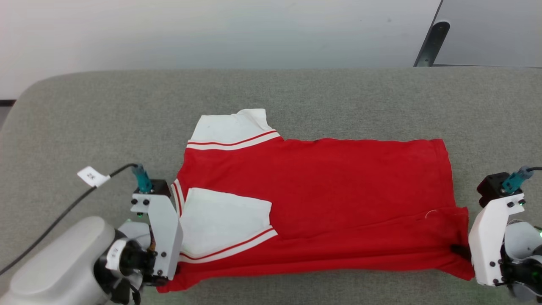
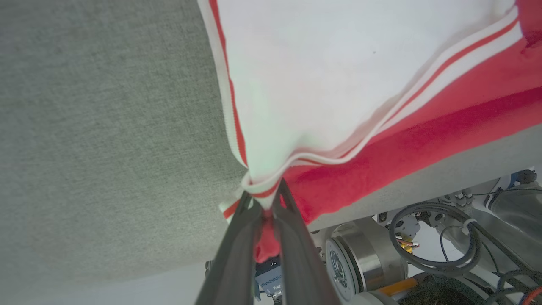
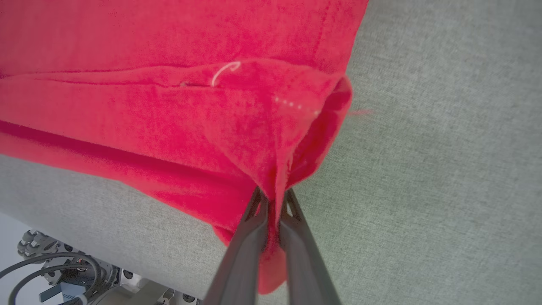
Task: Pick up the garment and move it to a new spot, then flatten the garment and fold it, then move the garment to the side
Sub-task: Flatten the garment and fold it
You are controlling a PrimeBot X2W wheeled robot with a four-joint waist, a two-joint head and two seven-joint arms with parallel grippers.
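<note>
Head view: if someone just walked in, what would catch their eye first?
The red-and-white shirt, spread flat across the middle of the grey pad. Next, the two hands pinching its near edge at opposite ends: the left hand is shut on the striped white corner and the right hand is shut on the red corner.

My left gripper sits at my lower left, fingers pinched together on a corner of the garment; my right gripper is at the lower right, clamped likewise on the opposite end (both pale wrists held low, well apart)
</note>
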